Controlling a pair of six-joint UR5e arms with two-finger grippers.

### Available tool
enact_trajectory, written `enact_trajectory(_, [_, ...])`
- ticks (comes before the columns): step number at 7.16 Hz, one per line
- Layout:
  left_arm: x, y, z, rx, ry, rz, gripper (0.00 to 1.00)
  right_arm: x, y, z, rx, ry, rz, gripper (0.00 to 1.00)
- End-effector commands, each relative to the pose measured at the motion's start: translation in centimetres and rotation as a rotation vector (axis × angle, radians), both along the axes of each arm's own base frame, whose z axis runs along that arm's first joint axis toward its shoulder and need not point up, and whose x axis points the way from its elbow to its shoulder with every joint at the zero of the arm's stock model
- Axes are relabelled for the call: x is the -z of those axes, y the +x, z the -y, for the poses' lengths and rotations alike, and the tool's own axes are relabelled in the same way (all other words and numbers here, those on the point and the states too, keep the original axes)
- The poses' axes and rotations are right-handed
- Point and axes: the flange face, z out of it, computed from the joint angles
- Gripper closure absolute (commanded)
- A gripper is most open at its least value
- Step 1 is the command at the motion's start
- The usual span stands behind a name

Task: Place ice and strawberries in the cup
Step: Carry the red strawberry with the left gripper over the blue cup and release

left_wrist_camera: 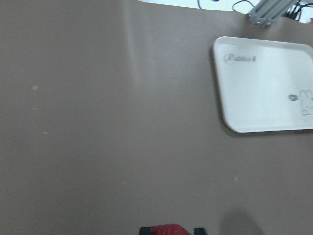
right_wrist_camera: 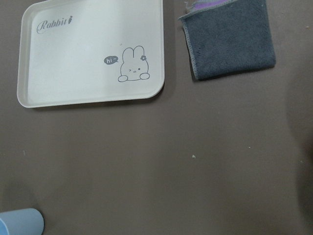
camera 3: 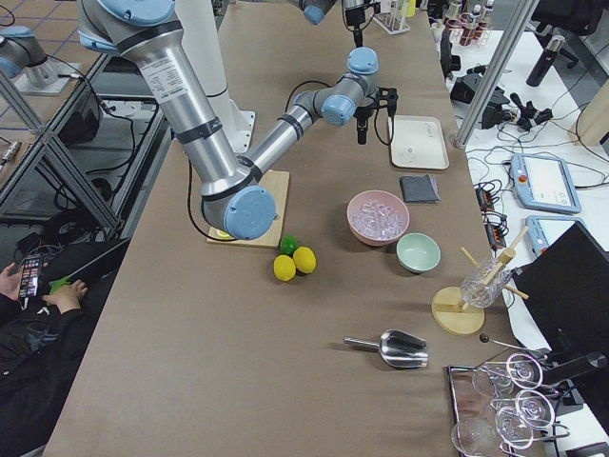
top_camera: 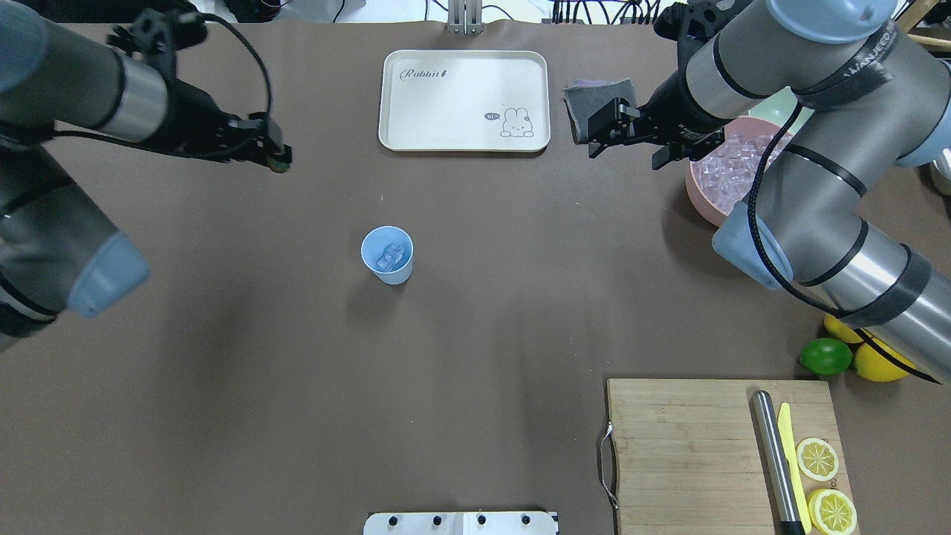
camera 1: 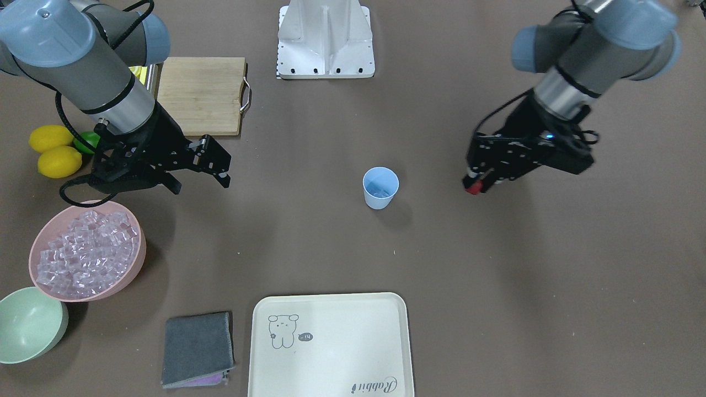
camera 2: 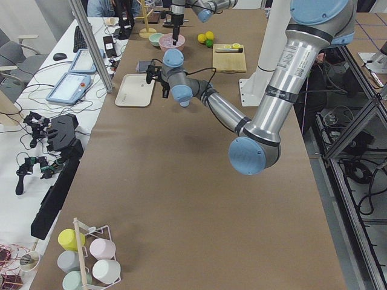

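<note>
The light-blue cup (camera 1: 380, 187) stands upright mid-table with a little ice (top_camera: 391, 255) inside it. More ice (camera 1: 88, 248) fills a pink bowl (camera 1: 139, 258). My left gripper (camera 1: 473, 187) hovers well to one side of the cup, shut on a small red strawberry (left_wrist_camera: 166, 230); only the berry's top edge shows in the left wrist view. My right gripper (camera 1: 201, 186) hangs open and empty just beyond the pink bowl, between it and the cup. In the right wrist view the cup (right_wrist_camera: 19, 223) sits at the bottom left corner.
A cream tray (camera 1: 342, 353) and a grey cloth (camera 1: 197, 348) lie at the far edge from the robot. Beside the pink bowl is a pale green bowl (camera 1: 27, 325). Two lemons (camera 1: 55, 151), a lime and a wooden cutting board (camera 1: 201, 94) lie near my right arm.
</note>
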Motion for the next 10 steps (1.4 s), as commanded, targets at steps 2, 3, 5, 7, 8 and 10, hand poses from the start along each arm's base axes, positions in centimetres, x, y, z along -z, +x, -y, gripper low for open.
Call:
enact_trajectory(2, [2.1, 10.7, -3.7, -0.012, 0.004, 0.016, 1.0, -0.7, 1.0, 0.6, -0.018, -0.007, -0.009, 0.01])
enact_trajectory(3, [1.3, 12.9, -4.8, -0.006, 0.01, 0.04, 1.0, -0.6, 1.0, 0.6, -0.019, -0.006, -0.007, 0.01])
enact_trajectory(5, [0.3, 14.2, -5.5, -0.02, 0.004, 0.057, 1.0, -0.5, 1.3, 0.7, -0.022, -0.004, -0.005, 0.01])
enact_trajectory(7, [0.0, 13.6, -5.7, -0.019, 0.008, 0.059, 0.03, -0.2, 1.5, 0.6, -0.02, -0.002, 0.001, 0.01])
enact_trajectory(8, [1.0, 12.7, -5.7, -0.019, 0.021, 0.045, 0.02, -0.1, 1.6, 0.6, -0.02, -0.003, 0.004, 0.01])
enact_trajectory(10, [1.8, 8.8, -3.4, -0.016, 0.008, 0.015, 0.02, -0.6, 3.3, 1.5, -0.036, -0.02, 0.001, 0.01])
